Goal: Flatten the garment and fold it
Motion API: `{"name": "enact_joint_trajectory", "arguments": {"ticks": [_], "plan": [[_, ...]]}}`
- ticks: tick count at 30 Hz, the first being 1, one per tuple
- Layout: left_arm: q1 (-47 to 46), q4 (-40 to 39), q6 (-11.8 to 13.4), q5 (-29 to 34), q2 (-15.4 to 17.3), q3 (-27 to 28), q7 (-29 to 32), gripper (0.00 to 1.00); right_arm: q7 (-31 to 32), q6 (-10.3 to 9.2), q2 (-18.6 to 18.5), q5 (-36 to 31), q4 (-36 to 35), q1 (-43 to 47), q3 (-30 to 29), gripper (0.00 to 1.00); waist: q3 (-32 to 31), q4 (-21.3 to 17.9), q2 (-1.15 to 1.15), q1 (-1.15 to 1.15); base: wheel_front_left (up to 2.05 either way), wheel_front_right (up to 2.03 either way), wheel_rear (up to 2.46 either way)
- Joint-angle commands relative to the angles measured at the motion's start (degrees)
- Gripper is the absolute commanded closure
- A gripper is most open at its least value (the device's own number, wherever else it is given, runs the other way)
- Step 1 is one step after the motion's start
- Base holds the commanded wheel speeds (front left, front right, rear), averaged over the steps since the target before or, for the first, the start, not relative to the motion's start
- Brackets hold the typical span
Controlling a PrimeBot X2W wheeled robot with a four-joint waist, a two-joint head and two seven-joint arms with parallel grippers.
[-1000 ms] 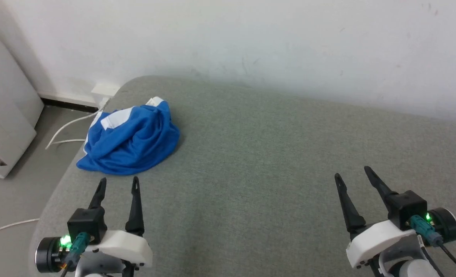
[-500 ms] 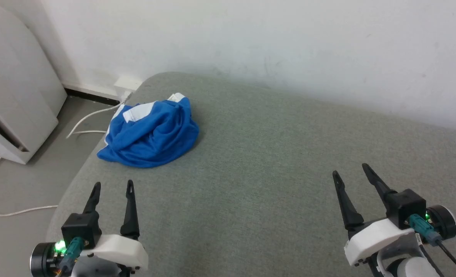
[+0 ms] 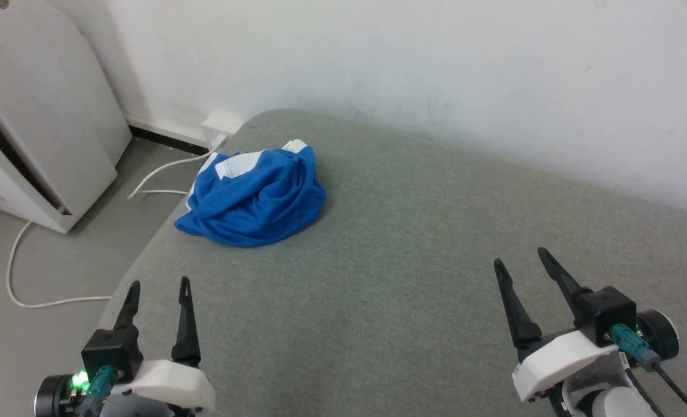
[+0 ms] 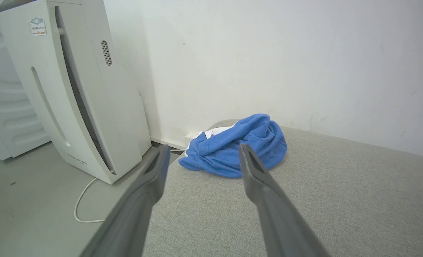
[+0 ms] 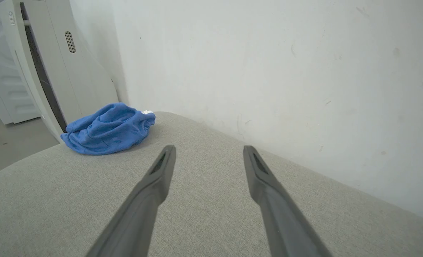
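Observation:
The garment [image 3: 255, 198] is a crumpled heap of bright blue cloth with white strips, lying near the far left corner of the grey padded surface [image 3: 413, 278]. The left wrist view has the garment [image 4: 234, 150] straight ahead beyond the fingers, and the right wrist view has the garment [image 5: 106, 129] off to the left. My left gripper [image 3: 159, 284] hovers open at the lower left, short of the heap, with nothing between its fingers. My right gripper [image 3: 519, 258] stands open at the lower right, far from the cloth.
A white appliance [image 3: 36, 110] stands on the floor to the left of the surface, and white cables [image 3: 42, 272] trail across the floor beside it. A white wall [image 3: 436, 75] backs the surface. The surface's left edge curves down near my left gripper.
The head camera has swung left, so the whole picture has shifted right and more of the floor and appliance shows. The garment lies as before. Both grippers stay open.

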Motion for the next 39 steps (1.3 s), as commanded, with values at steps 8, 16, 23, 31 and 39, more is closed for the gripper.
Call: {"name": "enact_joint_trajectory", "arguments": {"ticks": [8,16,23,31,39], "plan": [[1.5,-0.7,1.5,-1.7,1.3,-0.3,-1.0,0.0,-1.3,-0.09,0.2,0.6,0.9,-1.4,0.9,0.0,-0.4,2.6,0.0,0.0,0.0,0.0,0.0],[1.8,-0.8,2.3,-2.4,2.0,-0.7,-1.4,0.0,-1.9,-0.1,0.2,0.8,1.4,-1.8,1.2,0.0,-0.4,4.5,0.0,0.0,0.0,0.0,0.0],[2.1,-1.0,3.1,-3.2,2.5,-1.3,-1.9,0.0,-2.4,-0.1,0.2,1.0,1.8,-2.0,1.3,0.0,-0.4,6.4,0.0,0.0,0.0,0.0,0.0],[2.4,-1.2,4.0,-4.3,3.1,-1.9,-2.6,0.0,-3.0,-0.11,0.2,1.2,2.0,-2.2,1.4,0.0,-0.2,8.5,0.0,0.0,0.0,0.0,0.0],[2.3,-1.2,4.8,-5.6,3.7,-2.5,-3.5,0.0,-3.6,-0.12,0.2,1.3,2.0,-2.4,1.3,0.0,0.4,10.6,0.0,0.0,0.0,0.0,0.0]]}}
